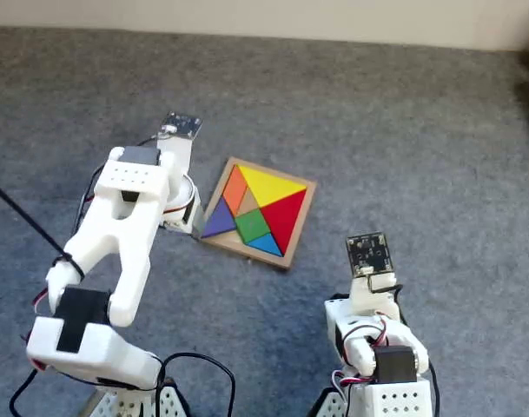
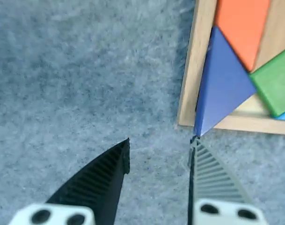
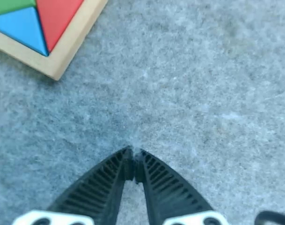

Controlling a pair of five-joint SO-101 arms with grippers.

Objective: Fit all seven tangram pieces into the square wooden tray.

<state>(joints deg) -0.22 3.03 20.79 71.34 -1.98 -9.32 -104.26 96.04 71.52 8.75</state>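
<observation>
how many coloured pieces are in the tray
6: orange piece and purple piece on the left, yellow piece far, red piece right, green piece centre, light blue piece nearest. A tan patch may be a seventh.

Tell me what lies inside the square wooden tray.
Inside the tray lie orange, yellow, red, green, light blue and violet pieces. The tan middle patch may be piece or bare floor; the floor beneath is covered.

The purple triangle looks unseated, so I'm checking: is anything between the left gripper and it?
Nothing visible. The left gripper is open over bare carpet, one fingertip right at the purple triangle, whose tip lies across the tray rim.
</observation>
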